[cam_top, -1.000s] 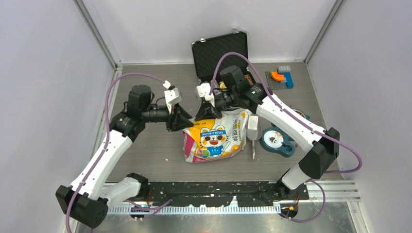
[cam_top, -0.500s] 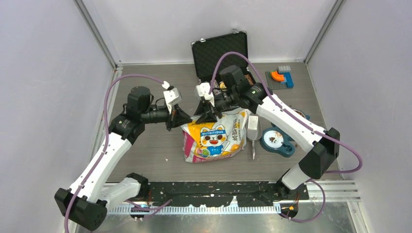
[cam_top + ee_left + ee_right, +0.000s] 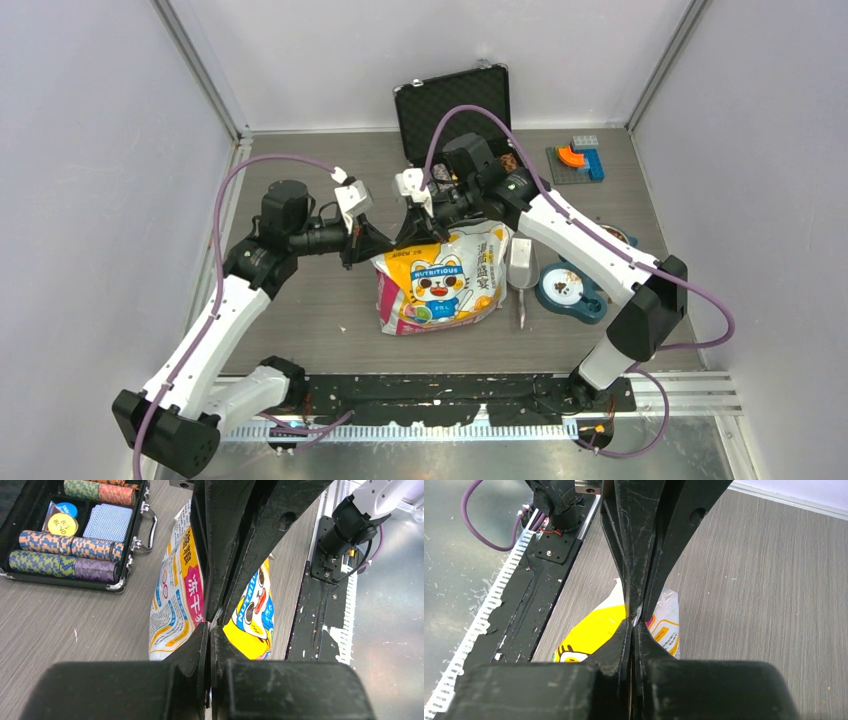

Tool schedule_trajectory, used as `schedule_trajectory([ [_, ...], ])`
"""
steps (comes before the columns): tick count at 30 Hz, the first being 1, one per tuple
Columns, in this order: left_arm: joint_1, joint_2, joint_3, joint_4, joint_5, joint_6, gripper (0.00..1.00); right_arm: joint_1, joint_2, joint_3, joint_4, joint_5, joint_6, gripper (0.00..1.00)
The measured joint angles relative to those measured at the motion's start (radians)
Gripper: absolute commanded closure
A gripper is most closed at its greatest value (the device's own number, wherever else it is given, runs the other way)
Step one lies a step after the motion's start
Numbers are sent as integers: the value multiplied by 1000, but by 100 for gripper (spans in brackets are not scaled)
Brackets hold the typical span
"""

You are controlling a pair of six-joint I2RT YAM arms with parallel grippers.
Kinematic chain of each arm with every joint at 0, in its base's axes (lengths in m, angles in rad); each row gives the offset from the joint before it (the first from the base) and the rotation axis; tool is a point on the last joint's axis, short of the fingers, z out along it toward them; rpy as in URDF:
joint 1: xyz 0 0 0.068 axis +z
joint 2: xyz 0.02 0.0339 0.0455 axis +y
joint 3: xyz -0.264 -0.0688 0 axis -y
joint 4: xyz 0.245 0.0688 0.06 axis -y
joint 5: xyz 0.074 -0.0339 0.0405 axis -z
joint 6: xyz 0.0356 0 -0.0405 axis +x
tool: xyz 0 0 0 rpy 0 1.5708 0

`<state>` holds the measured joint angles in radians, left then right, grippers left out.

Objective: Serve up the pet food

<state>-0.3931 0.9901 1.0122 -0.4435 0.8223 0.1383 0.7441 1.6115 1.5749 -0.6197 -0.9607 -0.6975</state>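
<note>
- Grey wood-grain table (image 3: 300, 300) with pale walls on three sides and a black strip along its near edge.
- Pet food (image 3: 563, 287) shows as a small loose heap of brown bits in a blue bowl (image 3: 545, 298) at the right; the heap has no clear long axis or heading.
- A cartoon-cat bag (image 3: 445, 285) sits mid-table, long axis running left to right, its top edge raised toward the back wall.
- The left gripper (image 3: 378, 246) is pinched together on the bag's top left corner.
- The right gripper (image 3: 420, 235) is clamped on the top edge just beside it.
- A scoop (image 3: 521, 262) lies between bag and bowl, handle toward the near edge.
- An open case (image 3: 450, 100) stands behind the bag, with toy blocks (image 3: 577, 160) at the back right.
- Bare table lies left of and in front of the bag; the right side is crowded.
</note>
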Motion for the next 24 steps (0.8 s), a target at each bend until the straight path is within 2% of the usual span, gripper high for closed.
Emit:
schedule_trajectory([
  [5,-3,-21,-16,13,-33,5,100,4,1,15,-30,27,-17,95],
  [15,-31,-54,-37,58,-134,35,100,14,1,83,-134,196,-112,95],
  [24,-27,-54,-43,109,-151,46,100,-20,-12,92,-174,219,-172,95],
])
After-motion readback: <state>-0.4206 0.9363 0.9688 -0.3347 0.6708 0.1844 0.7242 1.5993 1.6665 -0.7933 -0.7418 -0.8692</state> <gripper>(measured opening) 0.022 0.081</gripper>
